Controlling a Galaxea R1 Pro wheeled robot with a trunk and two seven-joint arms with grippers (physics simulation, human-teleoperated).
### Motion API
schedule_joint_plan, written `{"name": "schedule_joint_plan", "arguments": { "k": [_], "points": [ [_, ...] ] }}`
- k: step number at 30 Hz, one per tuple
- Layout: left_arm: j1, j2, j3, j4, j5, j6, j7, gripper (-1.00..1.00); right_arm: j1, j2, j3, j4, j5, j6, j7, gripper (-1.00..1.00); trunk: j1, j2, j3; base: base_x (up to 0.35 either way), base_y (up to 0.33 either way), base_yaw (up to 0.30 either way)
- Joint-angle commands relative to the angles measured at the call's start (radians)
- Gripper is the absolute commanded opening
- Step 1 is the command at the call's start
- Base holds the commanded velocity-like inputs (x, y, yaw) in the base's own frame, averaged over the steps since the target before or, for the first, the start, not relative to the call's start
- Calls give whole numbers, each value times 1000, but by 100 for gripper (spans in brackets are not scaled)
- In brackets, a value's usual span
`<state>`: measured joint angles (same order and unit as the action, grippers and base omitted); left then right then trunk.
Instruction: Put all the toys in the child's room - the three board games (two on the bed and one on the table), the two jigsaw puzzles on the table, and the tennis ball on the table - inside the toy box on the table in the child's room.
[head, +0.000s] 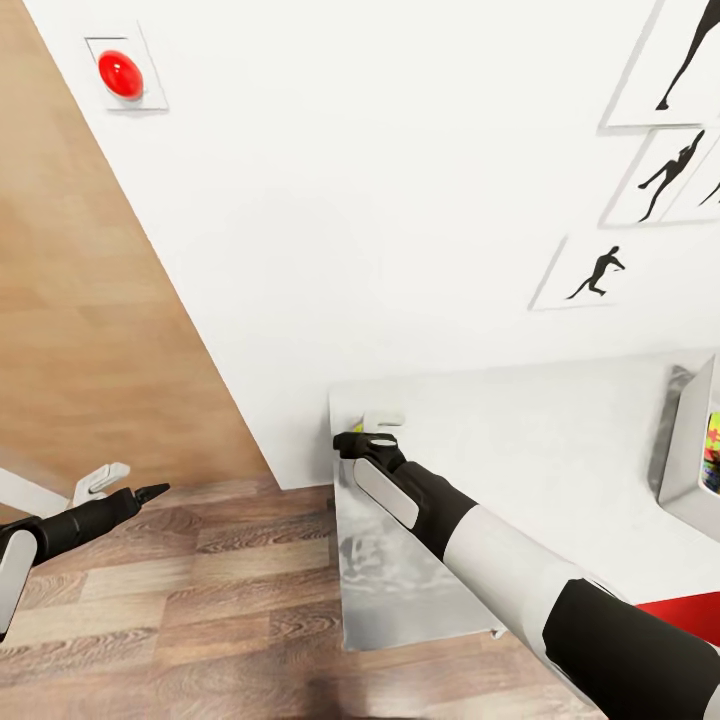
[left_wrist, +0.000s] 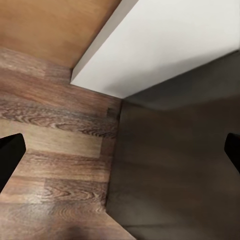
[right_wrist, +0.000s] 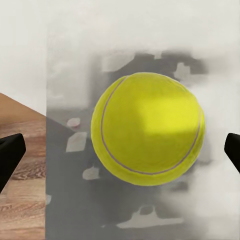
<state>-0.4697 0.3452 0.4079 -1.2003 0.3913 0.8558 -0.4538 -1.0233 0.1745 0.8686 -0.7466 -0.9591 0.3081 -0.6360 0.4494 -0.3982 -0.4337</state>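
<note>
The right pincer (right_wrist: 120, 150) hangs wide over the tennis ball (right_wrist: 148, 128), which lies ungrasped on the tabletop (head: 520, 440) at frame centre. Left pincer (left_wrist: 120, 150) wide, empty. Ball apparently not yet boxed.

A yellow-green tennis ball (right_wrist: 148, 129) with a pale curved seam sits at the right wrist view's centre. It rests on the mottled grey table (right_wrist: 70, 200). The toy box (head: 690, 460) stands at the head view's right edge.

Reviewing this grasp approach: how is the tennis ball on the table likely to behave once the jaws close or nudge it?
The tennis ball is round and sits free on the flat table, so an off-centre touch would probably send it rolling. Its felt-like surface should grip well. The right gripper looks open, jaws either side.
</note>
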Motion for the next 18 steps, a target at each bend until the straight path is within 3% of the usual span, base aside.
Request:
{"name": "schedule_joint_plan", "arguments": {
  "k": [1,18],
  "points": [
    [-1,0,2,-1,0,6,-4,100,-1,0,2,-1,-4,4,-6,100,1,-2,-2,0,0,0],
    [0,0,2,-1,0,-11,-6,100,-1,0,1,-1,-4,4,-5,100,1,-2,-2,50,-30,0]
  ]
}}
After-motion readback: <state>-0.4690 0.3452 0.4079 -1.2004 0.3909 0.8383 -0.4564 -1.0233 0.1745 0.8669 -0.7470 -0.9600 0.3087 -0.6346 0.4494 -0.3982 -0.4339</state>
